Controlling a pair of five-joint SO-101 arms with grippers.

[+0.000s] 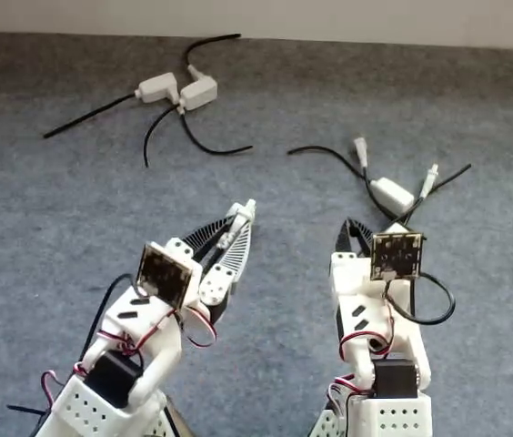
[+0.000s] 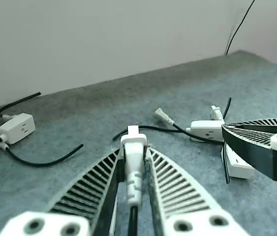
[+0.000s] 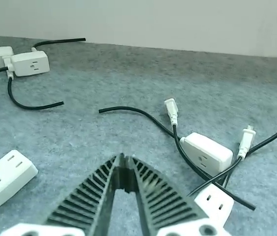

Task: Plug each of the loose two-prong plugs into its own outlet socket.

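Over the high view first: the left pincer [image 1: 241, 220] is clamped on a white plug [image 1: 248, 209], whose tip pokes out past the fingertips, above the grey surface [image 1: 56, 228]. Far back on the left, twin sockets [image 1: 179, 90] lie touching each other amid black cords. On the right, just ahead of the right arm [image 1: 379, 309], a lone socket [image 1: 391, 193] lies between two loose plugs [image 1: 361, 146] [image 1: 432, 173].

Now the left wrist view: the left pincer [image 2: 134, 152] is closed tight on the white plug [image 2: 133, 164], gripping it along its body with its cord running back between the jaws. The lone socket [image 2: 206, 129] lies ahead, the twin sockets [image 2: 16, 128] well off to one side, and the right pincer [image 2: 256, 142] is nearby over another socket [image 2: 239, 168].

Right wrist view: the right pincer [image 3: 124, 164] is fully closed, fingers pressed together, and I can see nothing held in it. The lone socket [image 3: 207, 152] lies just ahead, with one plug close on either flank [image 3: 6, 179] [image 3: 214, 201].
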